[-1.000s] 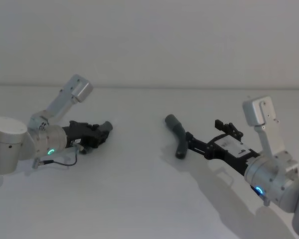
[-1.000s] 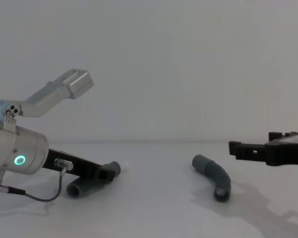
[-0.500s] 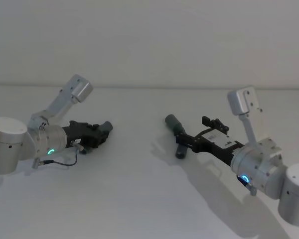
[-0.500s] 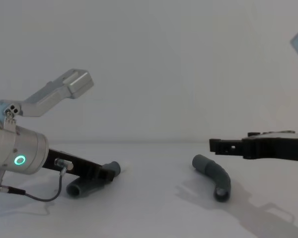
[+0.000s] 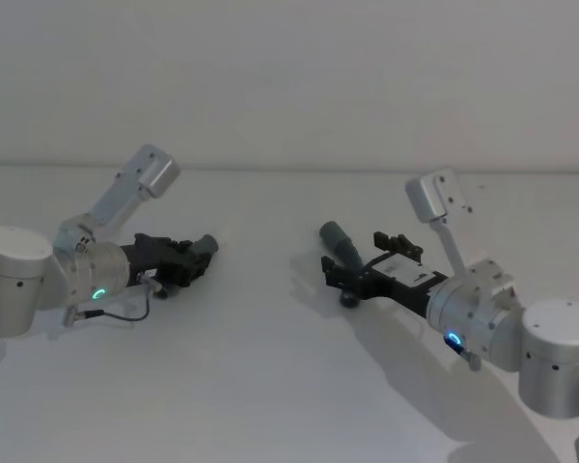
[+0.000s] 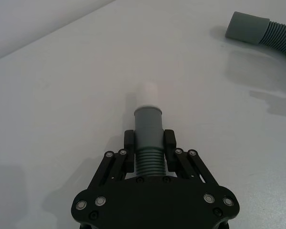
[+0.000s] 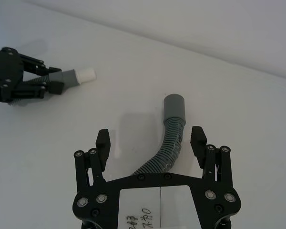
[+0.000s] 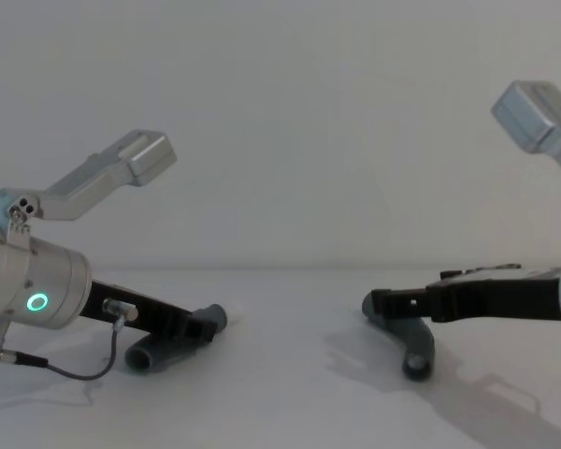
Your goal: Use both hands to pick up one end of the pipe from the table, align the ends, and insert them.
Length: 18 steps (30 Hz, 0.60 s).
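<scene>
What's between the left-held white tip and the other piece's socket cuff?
Nothing: in the right wrist view, bare table separates the white tip from the socket cuff.

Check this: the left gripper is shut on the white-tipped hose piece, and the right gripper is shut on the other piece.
Wrong on the right gripper: it is open, its fingers either side of the other piece, as the right wrist view shows. The left gripper is shut on the white-tipped piece.
</scene>
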Each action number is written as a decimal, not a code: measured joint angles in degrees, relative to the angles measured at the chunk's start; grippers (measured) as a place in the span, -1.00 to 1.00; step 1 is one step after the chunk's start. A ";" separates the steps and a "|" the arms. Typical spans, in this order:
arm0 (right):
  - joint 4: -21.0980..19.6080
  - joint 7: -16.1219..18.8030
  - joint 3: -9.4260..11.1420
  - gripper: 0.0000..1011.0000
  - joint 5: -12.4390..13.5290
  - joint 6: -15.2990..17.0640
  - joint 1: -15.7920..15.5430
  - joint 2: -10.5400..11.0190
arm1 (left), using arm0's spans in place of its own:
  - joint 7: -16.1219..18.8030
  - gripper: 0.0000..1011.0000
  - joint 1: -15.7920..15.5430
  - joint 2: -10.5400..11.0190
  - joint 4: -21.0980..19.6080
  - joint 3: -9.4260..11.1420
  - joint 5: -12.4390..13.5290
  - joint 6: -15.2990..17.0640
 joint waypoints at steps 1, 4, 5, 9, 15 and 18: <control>0.31 0.08 -0.10 0.98 -0.07 0.05 0.22 -0.07 | 0.00 -0.30 0.00 0.00 0.00 0.00 0.00 0.00; 1.60 0.36 -0.46 0.98 -0.42 0.31 1.10 -0.41 | 0.00 -0.30 0.00 0.00 0.00 0.00 0.00 0.00; 2.26 0.54 -0.59 0.98 -0.52 0.40 1.50 -0.60 | 0.00 -0.30 0.00 0.00 0.00 0.00 0.00 0.00; 3.93 0.94 -0.89 0.98 -0.81 0.66 2.52 -1.15 | 0.00 -0.30 0.00 0.00 0.00 0.00 0.00 0.00; 6.28 1.37 -1.18 0.98 -1.03 0.72 3.92 -1.99 | 0.00 -0.30 0.00 0.00 0.00 0.00 0.00 0.00; 7.52 1.57 -1.25 0.98 -1.16 0.72 4.58 -2.44 | 0.00 -0.30 0.00 0.00 0.00 0.00 0.00 0.00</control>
